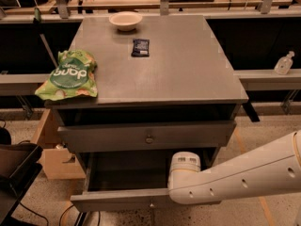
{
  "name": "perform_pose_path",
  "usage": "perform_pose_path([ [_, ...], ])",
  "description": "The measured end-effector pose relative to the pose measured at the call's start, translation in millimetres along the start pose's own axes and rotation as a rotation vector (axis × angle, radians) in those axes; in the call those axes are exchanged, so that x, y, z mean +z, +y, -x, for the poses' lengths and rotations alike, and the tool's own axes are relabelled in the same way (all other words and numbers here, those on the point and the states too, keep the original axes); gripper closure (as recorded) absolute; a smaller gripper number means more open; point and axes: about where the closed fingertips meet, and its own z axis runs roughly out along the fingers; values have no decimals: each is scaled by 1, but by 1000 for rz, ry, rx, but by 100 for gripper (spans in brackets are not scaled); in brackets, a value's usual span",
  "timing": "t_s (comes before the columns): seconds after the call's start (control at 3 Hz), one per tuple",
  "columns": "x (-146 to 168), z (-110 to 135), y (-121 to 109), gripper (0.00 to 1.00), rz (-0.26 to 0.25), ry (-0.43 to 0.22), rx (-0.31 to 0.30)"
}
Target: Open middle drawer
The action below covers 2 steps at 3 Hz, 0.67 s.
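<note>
On the grey cabinet top I count three things: one pale bowl at 12 o'clock near the far edge, one small dark packet just toward 6 o'clock of it, and one green snack bag at the 9 o'clock edge. The bag has white lettering that is too blurred to read with certainty, and I can read nothing on the packet.

Two drawer fronts show plainly. The middle drawer, with its single small round knob, sits just under the top with a dark slot above it. Below it, the bottom drawer is pulled well out, its dark inside exposed.

One white arm comes in from 4 o'clock, and its end joint rests over the bottom drawer's right part. The gripper is hidden behind that joint, so I cannot tell whether it is open or closed.

One clear bottle stands on a ledge at 3 o'clock. One cardboard box sits at 8 o'clock, partly hidden.
</note>
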Motion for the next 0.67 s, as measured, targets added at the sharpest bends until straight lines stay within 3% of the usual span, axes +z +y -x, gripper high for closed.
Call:
perform_pose_path([
  [0.67,23,-13,-39,100,-7,-71,13],
])
